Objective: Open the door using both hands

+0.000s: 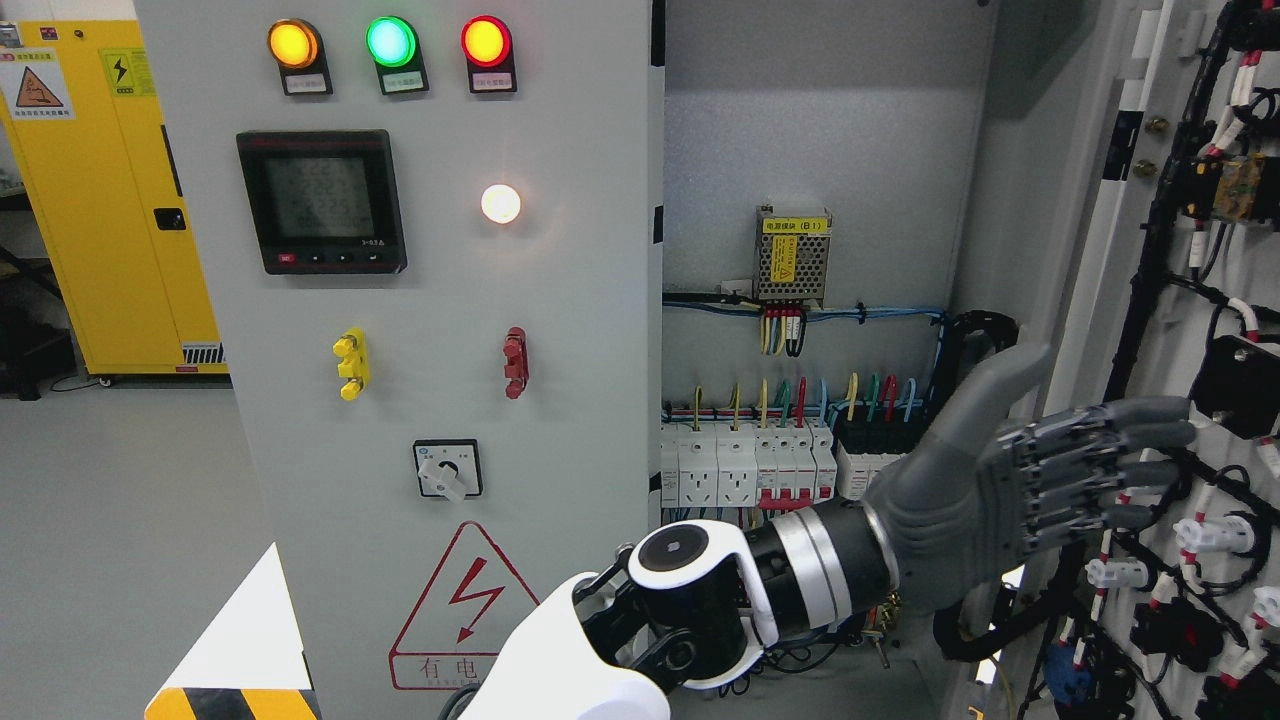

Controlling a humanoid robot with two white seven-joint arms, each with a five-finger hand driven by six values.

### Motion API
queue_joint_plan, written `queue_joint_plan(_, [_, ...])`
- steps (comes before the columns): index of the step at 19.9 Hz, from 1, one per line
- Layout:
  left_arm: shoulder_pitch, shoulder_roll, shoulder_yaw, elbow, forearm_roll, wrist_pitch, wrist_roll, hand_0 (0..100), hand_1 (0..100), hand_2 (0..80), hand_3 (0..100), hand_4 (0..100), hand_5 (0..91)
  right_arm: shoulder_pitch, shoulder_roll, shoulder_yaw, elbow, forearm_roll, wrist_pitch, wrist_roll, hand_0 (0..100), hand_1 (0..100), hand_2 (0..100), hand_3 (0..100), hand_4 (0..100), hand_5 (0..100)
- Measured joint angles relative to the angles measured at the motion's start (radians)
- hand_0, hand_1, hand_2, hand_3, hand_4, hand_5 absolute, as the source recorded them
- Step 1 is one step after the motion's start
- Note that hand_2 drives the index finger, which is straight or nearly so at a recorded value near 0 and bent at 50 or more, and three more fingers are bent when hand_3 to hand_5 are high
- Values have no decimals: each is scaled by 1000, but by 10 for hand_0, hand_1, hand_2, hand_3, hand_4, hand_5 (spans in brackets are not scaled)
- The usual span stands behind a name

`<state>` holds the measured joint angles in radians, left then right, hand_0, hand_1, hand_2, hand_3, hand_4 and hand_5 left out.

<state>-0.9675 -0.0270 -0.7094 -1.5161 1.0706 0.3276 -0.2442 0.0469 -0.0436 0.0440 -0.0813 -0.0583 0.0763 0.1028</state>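
A grey electrical cabinet fills most of the head view; its left door (420, 330) is closed and faces the camera, while the right door (1190, 330) is swung wide open at the picture's right edge, its inner side covered in black cable looms and white connectors; between them the cabinet interior (810, 150) lies exposed, a grey back wall with a small power module (793, 255) under a yellow label and a row of white circuit breakers (745, 465) with coloured wires rising from them; a yellow cabinet (100, 200) stands well apart at the far left; the robot's arm (700, 600) comes in from the bottom edge left of the middle and reaches across to the right, so its grey left hand (1010, 480) moves in front of the inner face of the open door, the fingers (1110, 450) stretched out flat and close together, thumb raised, gripping nothing; on the closed door sit a black meter display (322, 200), three lit lamps (390, 42) in orange, green and red, a white lamp (500, 204), a rotary switch (447, 470) and a red lightning warning triangle (470, 600)
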Motion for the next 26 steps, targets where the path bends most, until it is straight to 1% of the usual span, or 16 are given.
queue_joint_plan(4, [143, 71, 31, -37, -12, 2, -2, 0, 0, 0, 22, 0, 0, 1, 0, 0, 0, 0, 0, 0, 223, 0, 0, 0, 0, 0])
queue_joint_plan(6, [217, 101, 43, -52, -32, 4, -4, 0, 0, 0, 22, 0, 0, 1, 0, 0, 0, 0, 0, 0, 223, 0, 0, 0, 0, 0])
queue_joint_plan(9, [333, 144, 55, -71, -79, -37, -29, 0, 0, 0, 23, 0, 0, 2, 0, 0, 0, 0, 0, 0, 223, 0, 0, 0, 0, 0])
queue_joint_plan(11, [406, 172, 53, -80, -144, -95, -53, 0, 0, 0, 22, 0, 0, 3, 1, 0, 0, 0, 0, 0, 223, 0, 0, 0, 0, 0])
queue_joint_plan(13, [474, 199, 44, -85, -232, -176, -75, 0, 0, 0, 23, 0, 0, 3, 1, 0, 0, 0, 0, 0, 223, 0, 0, 0, 0, 0])
queue_joint_plan(16, [575, 237, 26, -75, -375, -297, -88, 0, 0, 0, 23, 0, 0, 5, 1, 0, 0, 0, -1, 0, 223, 0, 0, 0, 0, 0])
queue_joint_plan(18, [649, 258, 16, -55, -452, -362, -92, 0, 0, 0, 23, 0, 0, 6, 1, 0, 0, 0, -1, 0, 223, 0, 0, 0, 0, 0])
queue_joint_plan(22, [772, 287, 3, 27, -547, -480, -94, 0, 0, 0, 23, 0, 0, 7, 1, 0, -1, 0, -1, 0, 223, 0, 0, 0, 0, 0])
queue_joint_plan(26, [845, 294, -4, 178, -616, -610, -92, 0, 0, 0, 23, 0, 0, 8, 0, 0, -1, 0, -1, 0, 223, 0, 0, 0, 0, 0])
